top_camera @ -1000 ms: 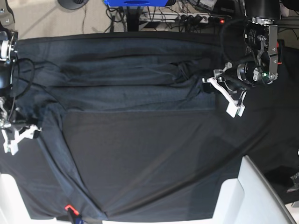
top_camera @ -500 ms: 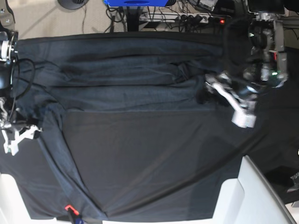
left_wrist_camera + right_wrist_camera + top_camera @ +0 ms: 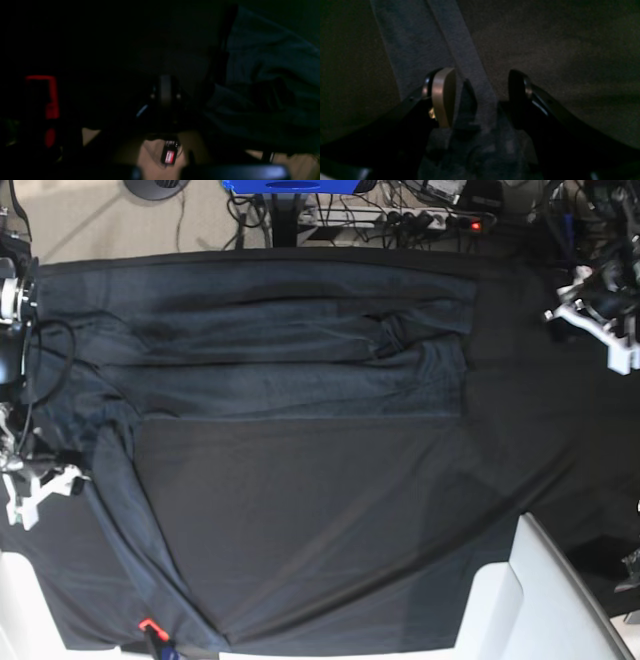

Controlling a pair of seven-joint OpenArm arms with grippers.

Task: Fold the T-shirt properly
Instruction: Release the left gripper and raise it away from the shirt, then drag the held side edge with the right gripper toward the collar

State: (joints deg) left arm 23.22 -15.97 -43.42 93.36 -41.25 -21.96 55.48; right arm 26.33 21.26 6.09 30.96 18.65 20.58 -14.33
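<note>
right pincer (image 3: 480,97): we saw it at the left edge of the worktop, jaws parted, a strip of the T-shirt (image 3: 290,340) lying between them, not pinched.
black cloth (image 3: 330,530): covered the worktop around the shirt.
T-shirt: lay in long folds across the far half of the cloth, with a strip running toward the near edge, wrinkled.
left pincer (image 3: 598,330): at the far corner, clear of the shirt, closed on nothing.
step: we judged that the right pincer should close fully on the strip before lifting.
count: one shirt, two pincers.
</note>
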